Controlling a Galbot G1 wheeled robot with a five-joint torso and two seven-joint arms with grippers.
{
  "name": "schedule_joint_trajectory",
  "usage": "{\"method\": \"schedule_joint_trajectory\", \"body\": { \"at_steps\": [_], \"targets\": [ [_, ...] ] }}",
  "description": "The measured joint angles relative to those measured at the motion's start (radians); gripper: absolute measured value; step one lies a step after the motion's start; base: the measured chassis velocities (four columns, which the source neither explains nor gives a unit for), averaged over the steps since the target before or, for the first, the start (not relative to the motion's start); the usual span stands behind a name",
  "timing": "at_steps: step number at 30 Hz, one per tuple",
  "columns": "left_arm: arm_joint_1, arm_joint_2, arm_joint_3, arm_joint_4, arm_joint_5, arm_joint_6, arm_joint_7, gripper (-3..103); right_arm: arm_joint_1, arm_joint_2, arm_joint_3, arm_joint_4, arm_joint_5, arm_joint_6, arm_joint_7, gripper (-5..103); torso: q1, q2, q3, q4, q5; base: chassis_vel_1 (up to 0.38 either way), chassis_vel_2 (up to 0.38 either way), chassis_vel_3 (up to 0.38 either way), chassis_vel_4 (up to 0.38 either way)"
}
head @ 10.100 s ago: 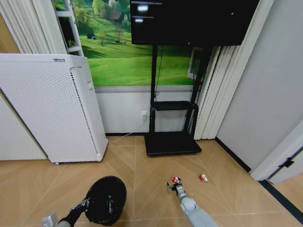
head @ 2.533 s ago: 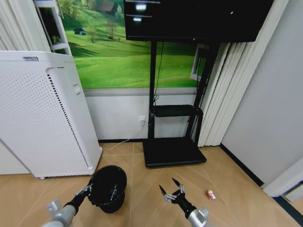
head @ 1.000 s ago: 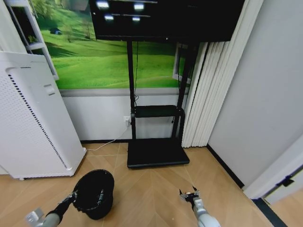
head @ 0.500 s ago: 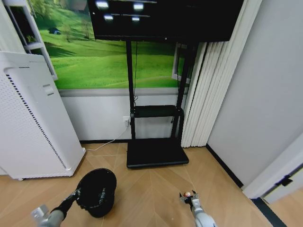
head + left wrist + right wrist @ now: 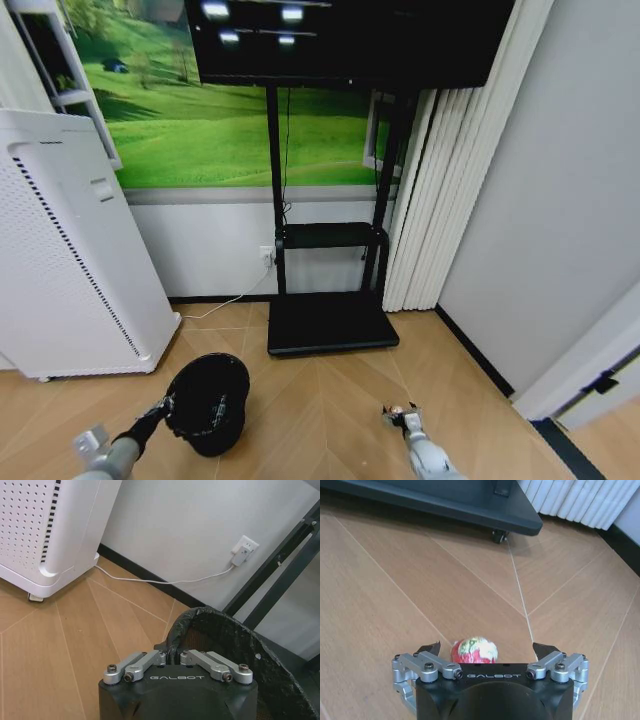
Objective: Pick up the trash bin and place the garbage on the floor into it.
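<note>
Fingers (image 5: 431,649) of the right gripper (image 5: 486,647) stand spread wide apart in the lower part of the right wrist view, with 1 piece of the garbage (image 5: 474,650), a crumpled red-and-white wrapper ball, lying on the wood floor (image 5: 410,595) between them, close against the gripper body. Neither fingertip can be seen touching it. In the head view that gripper (image 5: 403,414) sits low and right of centre, with the red scrap (image 5: 396,408) showing at its tip.

At the bottom of the left wrist view, the left gripper (image 5: 173,656) has its 2 fingers drawn together, pinching the near rim of the trash bin (image 5: 235,655), a black mesh basket that runs off toward the lower right corner of that frame. The head view puts the same bin (image 5: 208,401) in the lower left, upright with its mouth open upward, and the left gripper (image 5: 166,405) on its left rim. The bin's base is hidden, so I cannot tell whether it rests on the floor.

A white perforated appliance (image 5: 60,250) fills the left edge of the head view, and a black screen stand (image 5: 328,322) sits at centre against the wall.
</note>
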Motion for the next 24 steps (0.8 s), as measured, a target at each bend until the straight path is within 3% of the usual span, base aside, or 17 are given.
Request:
{"method": "schedule_joint_trajectory", "body": {
  "at_steps": [7,12,15,19,21,24],
  "targets": [
    [-0.008,0.0,0.011,0.007,0.014,0.0,-0.001,7,0.005,0.018,-0.006,-0.019,-0.005,0.016,-0.004,100,0.0,0.0,0.0,0.0001,0.0,0.0,0.0,0.0,0.0],
    [-0.013,-0.003,0.014,0.014,0.016,0.0,0.001,7,0.025,0.025,-0.019,-0.054,-0.008,0.006,0.003,85,0.0,0.0,0.0,0.0002,0.0,0.0,0.0,0.0,0.0],
    [-0.012,-0.003,0.014,0.02,0.017,0.0,0.005,7,0.036,0.026,-0.021,-0.08,-0.01,0.004,0.005,69,0.0,0.0,0.0,0.0003,0.0,0.0,0.0,0.0,0.0],
    [-0.016,-0.002,0.014,0.024,0.016,0.0,0.006,7,0.035,0.023,-0.021,-0.087,-0.009,0.004,0.005,63,0.0,0.0,0.0,0.0004,0.0001,0.0,0.0,0.0,0.0],
    [-0.03,0.001,0.016,0.03,0.013,0.0,0.006,7,0.033,0.017,-0.022,-0.09,-0.007,0.006,0.005,47,0.0,0.0,0.0,0.0,-0.0001,0.0,0.0,0.0,0.0],
    [-0.034,0.003,0.019,0.03,0.011,0.0,0.006,7,0.034,0.015,-0.022,-0.09,-0.001,0.006,0.009,41,0.0,0.0,0.0,0.0001,-0.0001,0.0,0.0,0.0,0.0]
  ]
}}
